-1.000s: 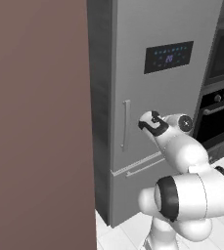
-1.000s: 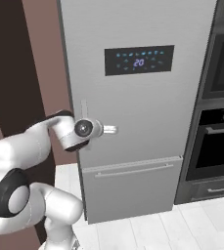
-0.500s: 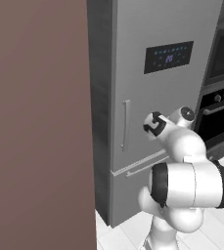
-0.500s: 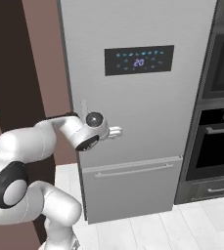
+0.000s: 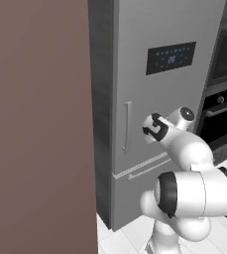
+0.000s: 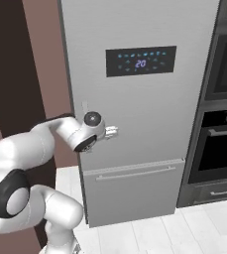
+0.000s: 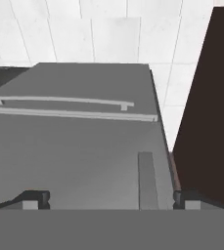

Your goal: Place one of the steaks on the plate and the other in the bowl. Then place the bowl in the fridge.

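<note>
The tall grey fridge (image 5: 169, 99) (image 6: 144, 109) stands closed, with its dark display panel (image 6: 141, 61) lit on the upper door. My gripper (image 5: 154, 128) (image 6: 111, 131) hovers at the door's left edge, close to the vertical door handle (image 5: 127, 126). In the hand view the gripper (image 7: 111, 199) is open and holds nothing. Its two dark fingertips (image 7: 35, 198) stand wide apart, with the handle (image 7: 145, 178) between them nearer the right tip. The steaks, the plate and the bowl are out of view.
A dark wall oven (image 5: 224, 99) (image 6: 224, 124) stands right of the fridge. A tall brown panel (image 5: 35, 124) (image 6: 40, 49) rises close on its left. The lower fridge drawer has a horizontal bar handle (image 6: 135, 173) (image 7: 59, 101). White floor tiles (image 6: 184, 228) lie below.
The hand has edged slightly toward the fridge door and the wrist has turned a little. The jaws have stayed open and the fridge door has stayed closed.
</note>
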Tool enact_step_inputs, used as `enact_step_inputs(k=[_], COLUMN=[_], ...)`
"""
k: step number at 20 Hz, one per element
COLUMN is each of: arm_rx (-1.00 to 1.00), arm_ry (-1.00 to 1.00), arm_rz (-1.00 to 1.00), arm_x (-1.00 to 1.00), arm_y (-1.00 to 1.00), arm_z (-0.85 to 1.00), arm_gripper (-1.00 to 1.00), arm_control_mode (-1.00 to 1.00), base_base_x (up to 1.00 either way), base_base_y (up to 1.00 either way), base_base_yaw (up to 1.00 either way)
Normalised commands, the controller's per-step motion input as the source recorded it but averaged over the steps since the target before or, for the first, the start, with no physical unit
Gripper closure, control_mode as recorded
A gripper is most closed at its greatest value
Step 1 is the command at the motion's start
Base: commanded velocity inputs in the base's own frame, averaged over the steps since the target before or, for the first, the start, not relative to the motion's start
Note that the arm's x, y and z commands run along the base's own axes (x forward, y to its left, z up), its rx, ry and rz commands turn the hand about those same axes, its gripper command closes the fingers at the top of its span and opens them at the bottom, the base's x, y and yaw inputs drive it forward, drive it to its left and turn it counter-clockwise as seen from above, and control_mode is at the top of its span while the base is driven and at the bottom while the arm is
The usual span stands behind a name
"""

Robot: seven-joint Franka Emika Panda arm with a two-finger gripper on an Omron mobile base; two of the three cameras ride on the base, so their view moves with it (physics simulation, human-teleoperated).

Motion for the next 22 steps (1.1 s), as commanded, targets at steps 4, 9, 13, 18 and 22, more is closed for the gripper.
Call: enact_step_inputs(k=[4, 9, 13, 18, 22], arm_rx=[0.09, 0.16, 0.23, 0.25, 0.16], arm_ry=[0.01, 0.01, 0.01, 0.0, -0.02], arm_rz=[0.01, 0.0, 0.0, 0.01, 0.04], arm_x=[-0.01, -0.02, 0.0, 0.0, 0.0], arm_y=[0.43, 0.24, 0.0, 0.0, 0.08], arm_z=[0.03, 0.19, 0.4, 0.49, 0.2], arm_gripper=[-1.0, -1.0, -1.0, -1.0, -1.0], arm_control_mode=[-1.0, -1.0, -1.0, -1.0, -1.0], base_base_x=[0.0, 0.0, 0.0, 0.0, 0.0], base_base_y=[0.0, 0.0, 0.0, 0.0, 0.0], base_base_yaw=[0.0, 0.0, 0.0, 0.0, 0.0])
